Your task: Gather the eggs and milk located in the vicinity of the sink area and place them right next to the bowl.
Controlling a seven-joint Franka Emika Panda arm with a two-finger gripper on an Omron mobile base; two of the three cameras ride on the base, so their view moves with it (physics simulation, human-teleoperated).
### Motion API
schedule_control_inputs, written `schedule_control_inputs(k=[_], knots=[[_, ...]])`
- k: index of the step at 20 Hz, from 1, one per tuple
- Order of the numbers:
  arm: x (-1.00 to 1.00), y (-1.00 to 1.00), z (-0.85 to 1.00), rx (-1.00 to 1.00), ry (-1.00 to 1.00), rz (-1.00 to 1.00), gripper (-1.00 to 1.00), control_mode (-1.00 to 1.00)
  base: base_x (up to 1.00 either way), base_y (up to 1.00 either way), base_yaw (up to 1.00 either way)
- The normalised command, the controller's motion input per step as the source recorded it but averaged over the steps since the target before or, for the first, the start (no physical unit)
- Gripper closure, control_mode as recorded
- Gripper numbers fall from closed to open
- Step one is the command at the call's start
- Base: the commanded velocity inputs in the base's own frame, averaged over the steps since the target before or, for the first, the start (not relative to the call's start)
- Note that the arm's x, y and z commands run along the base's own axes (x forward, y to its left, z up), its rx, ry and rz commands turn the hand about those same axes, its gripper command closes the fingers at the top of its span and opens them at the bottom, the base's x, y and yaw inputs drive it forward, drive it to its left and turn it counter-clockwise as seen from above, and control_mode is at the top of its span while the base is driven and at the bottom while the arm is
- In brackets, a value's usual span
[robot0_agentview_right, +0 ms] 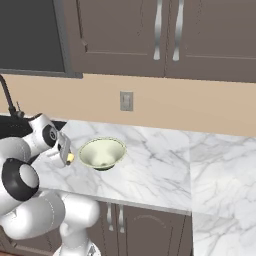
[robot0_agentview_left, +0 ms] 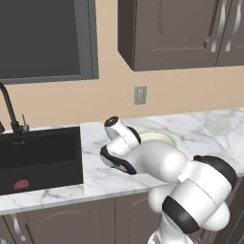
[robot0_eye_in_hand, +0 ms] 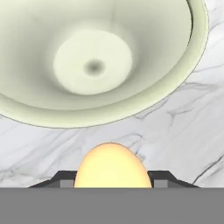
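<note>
Hand view: end effector (robot0_eye_in_hand: 111, 183) grips egg (robot0_eye_in_hand: 111, 166) over marble counter (robot0_eye_in_hand: 175, 131) beside bowl (robot0_eye_in_hand: 94, 65).

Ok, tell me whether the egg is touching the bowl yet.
Apart. In the hand view, a strip of bare marble counter lies between the egg and the bowl rim; the gripper holds the egg beside the bowl.

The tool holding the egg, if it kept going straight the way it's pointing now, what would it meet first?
Most likely the marble counter just short of the bowl. In the hand view the tool, shut on the egg, aims at bare marble with the bowl's rim just beyond; depth is hard to judge.
</note>
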Motion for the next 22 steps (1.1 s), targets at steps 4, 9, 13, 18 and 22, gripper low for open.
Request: schedule_control_inputs(k=[4,9,13,18,22], knots=[[0.17,-0.06,-0.18,0.0,0.01,0.0,1.0,-1.0,0.0,0.0,0.0],[0.22,-0.07,-0.15,0.0,0.0,0.0,1.0,-1.0,0.0,0.0,0.0],[0.18,-0.01,-0.09,0.0,0.01,0.0,1.0,-1.0,0.0,0.0,0.0],[0.02,0.0,-0.06,0.0,0.02,0.0,1.0,-1.0,0.0,0.0,0.0],[0.07,0.0,-0.27,0.0,0.0,0.0,1.0,-1.0,0.0,0.0,0.0]])
